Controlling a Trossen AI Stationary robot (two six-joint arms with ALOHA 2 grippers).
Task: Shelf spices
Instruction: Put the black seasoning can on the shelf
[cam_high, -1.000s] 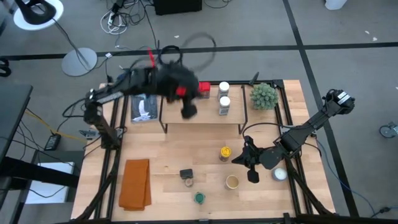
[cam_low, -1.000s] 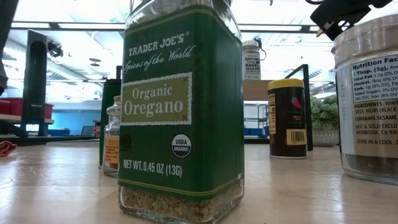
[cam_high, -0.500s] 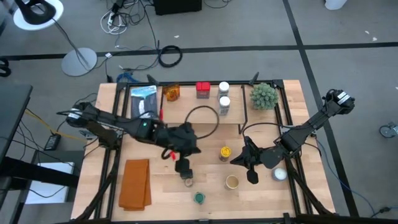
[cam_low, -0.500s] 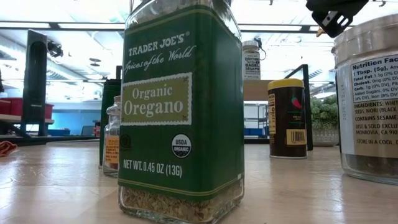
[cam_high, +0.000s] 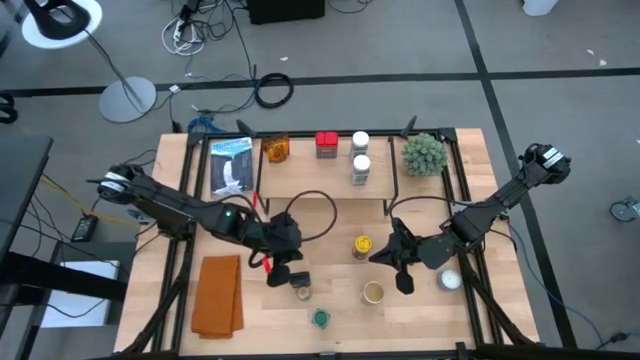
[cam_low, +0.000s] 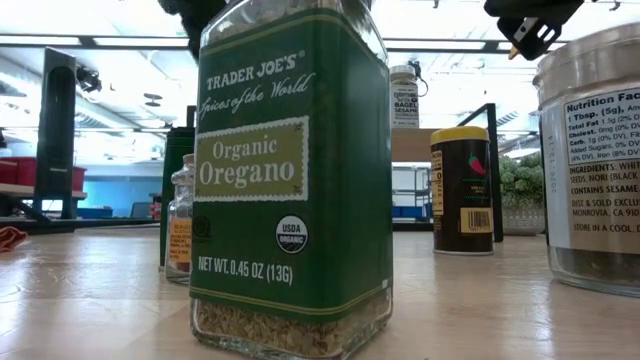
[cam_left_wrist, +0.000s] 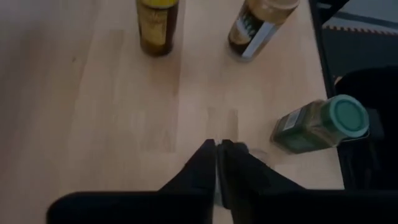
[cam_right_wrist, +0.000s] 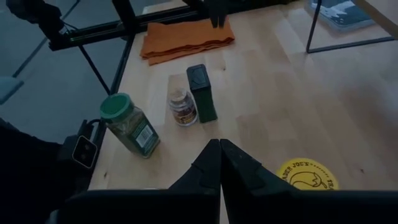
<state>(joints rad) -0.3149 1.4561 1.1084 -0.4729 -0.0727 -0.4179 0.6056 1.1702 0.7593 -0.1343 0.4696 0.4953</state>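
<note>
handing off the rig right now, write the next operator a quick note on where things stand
Left gripper: just starting to open, empty, over the table by the dark tin and small jar.
Right gripper: shut, empty, over the table's right part.
Done: on the shelf are the amber jar, red tin and two white-capped jars.
Left, all on the table: dark tin, small jar, yellow-lidded jar, tan-lidded jar, green-lidded jar, white-lidded jar.

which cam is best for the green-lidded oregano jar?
Low view: the oregano jar fills the frame, label readable. High view shows only its green lid; both wrist views show it whole but smaller.
</note>
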